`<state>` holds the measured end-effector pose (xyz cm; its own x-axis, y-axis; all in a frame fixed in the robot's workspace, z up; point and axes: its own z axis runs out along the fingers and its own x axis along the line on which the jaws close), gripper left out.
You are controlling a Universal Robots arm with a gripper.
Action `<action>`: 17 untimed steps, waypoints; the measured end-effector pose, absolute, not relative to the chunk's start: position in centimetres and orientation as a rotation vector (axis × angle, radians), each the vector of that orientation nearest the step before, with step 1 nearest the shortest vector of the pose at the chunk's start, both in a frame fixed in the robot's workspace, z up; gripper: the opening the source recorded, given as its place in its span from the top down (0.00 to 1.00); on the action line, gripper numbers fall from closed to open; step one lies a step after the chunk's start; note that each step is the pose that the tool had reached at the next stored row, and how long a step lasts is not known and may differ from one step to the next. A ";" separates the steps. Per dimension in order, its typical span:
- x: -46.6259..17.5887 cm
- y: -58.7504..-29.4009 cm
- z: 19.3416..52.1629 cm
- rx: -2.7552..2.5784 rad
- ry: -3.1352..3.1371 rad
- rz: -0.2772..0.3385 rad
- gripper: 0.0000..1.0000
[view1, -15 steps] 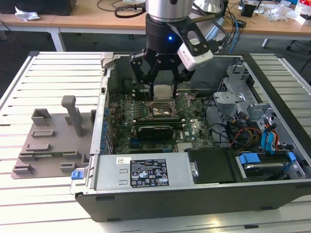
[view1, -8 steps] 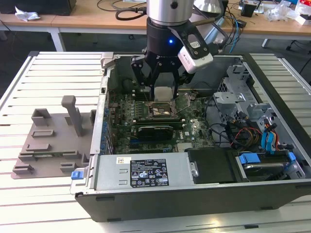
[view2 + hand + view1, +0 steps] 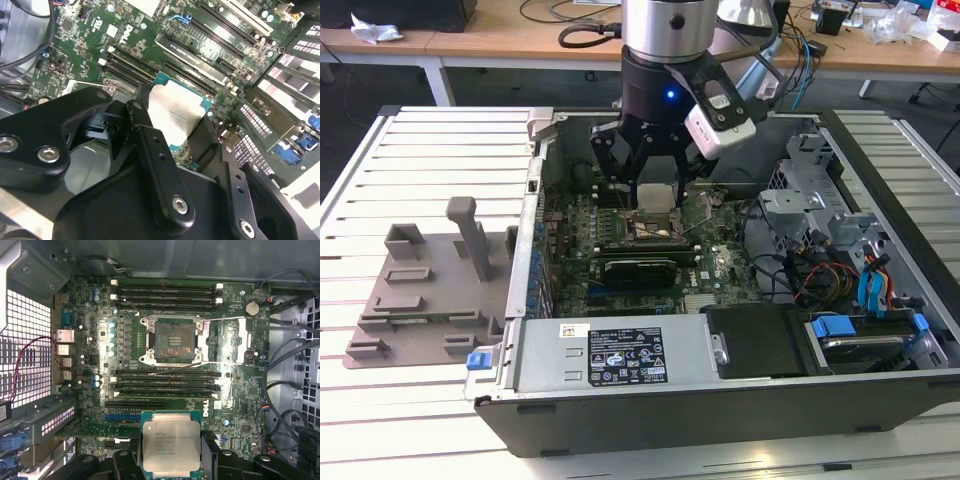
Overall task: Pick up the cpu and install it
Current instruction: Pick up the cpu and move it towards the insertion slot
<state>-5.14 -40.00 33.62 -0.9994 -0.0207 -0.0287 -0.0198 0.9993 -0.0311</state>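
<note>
My gripper point(image 3: 655, 193) hangs inside the open computer case point(image 3: 720, 400), shut on the cpu point(image 3: 656, 196), a flat square chip with a silver top plate. The first wrist view has the cpu point(image 3: 171, 442) clamped between the black fingers point(image 3: 124, 460), level and well above the board. The empty socket point(image 3: 172, 338) lies open on the green motherboard point(image 3: 90, 385), its metal load plate point(image 3: 227, 340) swung aside. In the exterior view the socket point(image 3: 655, 230) sits just below the held chip. The second wrist view shows the cpu point(image 3: 175, 112) from behind a finger point(image 3: 150, 145).
Memory slots point(image 3: 167, 292) flank the socket on two sides. A grey plastic tray point(image 3: 420, 290) rests on the slatted table at the exterior view's left. The drive cage and cables point(image 3: 820, 220) crowd the case on the exterior view's right, with the power supply point(image 3: 610, 355) at the front.
</note>
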 end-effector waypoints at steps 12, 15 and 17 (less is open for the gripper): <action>-5.1 -40.0 32.8 -0.032 3.112 -0.048 0.45; -5.1 -40.0 32.7 -0.032 3.112 -0.048 0.45; -5.1 -40.0 31.8 -0.032 3.112 -0.049 0.45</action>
<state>-5.14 -40.00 31.77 -0.9994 -0.0207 -0.0288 -0.0198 0.9993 -0.0315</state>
